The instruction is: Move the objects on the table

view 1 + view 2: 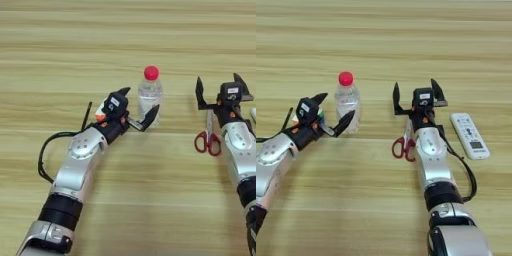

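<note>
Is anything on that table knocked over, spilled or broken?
Nothing stands out. The bottle stands upright with its cap on, beside the open left gripper. The scissors and the remote lie flat, near the open right gripper.

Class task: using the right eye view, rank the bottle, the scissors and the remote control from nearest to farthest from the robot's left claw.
1. Bottle: just right of the open left claw, one finger beside its base.
2. Scissors: further right, under the right arm.
3. Remote control: far right, beyond the right arm.
</note>
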Action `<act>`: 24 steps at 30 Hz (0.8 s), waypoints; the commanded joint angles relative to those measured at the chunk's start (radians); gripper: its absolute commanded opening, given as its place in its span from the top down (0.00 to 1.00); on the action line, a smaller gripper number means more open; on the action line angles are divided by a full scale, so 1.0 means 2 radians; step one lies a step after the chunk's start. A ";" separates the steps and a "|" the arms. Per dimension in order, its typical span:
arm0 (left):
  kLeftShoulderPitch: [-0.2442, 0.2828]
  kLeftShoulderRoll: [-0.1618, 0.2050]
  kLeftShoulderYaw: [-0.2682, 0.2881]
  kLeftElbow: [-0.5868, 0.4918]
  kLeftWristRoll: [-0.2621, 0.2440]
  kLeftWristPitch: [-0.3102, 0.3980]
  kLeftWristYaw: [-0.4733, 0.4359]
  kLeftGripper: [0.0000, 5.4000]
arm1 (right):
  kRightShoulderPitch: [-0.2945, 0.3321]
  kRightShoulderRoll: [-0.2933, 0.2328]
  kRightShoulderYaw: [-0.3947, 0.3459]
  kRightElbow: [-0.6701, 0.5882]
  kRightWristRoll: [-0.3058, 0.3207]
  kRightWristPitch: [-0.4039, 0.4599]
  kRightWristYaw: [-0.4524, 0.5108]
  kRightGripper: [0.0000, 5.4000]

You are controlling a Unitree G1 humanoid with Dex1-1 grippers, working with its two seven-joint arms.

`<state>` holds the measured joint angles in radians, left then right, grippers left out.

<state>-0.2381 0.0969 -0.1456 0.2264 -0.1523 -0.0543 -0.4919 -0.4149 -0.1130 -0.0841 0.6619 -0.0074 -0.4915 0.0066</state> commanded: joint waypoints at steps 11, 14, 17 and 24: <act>-0.050 -0.020 -0.006 0.058 0.020 -0.020 0.005 0.00 | 0.003 0.003 0.002 -0.012 -0.002 0.008 -0.004 0.00; -0.057 -0.022 -0.005 0.067 0.021 -0.024 0.006 0.00 | 0.003 0.003 0.002 -0.014 -0.002 0.009 -0.004 0.00; -0.062 -0.025 -0.005 0.078 0.022 -0.028 0.008 0.00 | 0.004 0.003 0.002 -0.015 -0.003 0.010 -0.004 0.00; -0.080 -0.028 0.001 0.110 0.022 -0.041 0.013 0.00 | 0.003 0.003 0.002 -0.014 -0.003 0.010 -0.004 0.00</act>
<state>-0.3735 0.0480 -0.1536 0.4165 -0.1194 -0.1246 -0.4720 -0.4142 -0.1092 -0.0813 0.6420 -0.0093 -0.4874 0.0050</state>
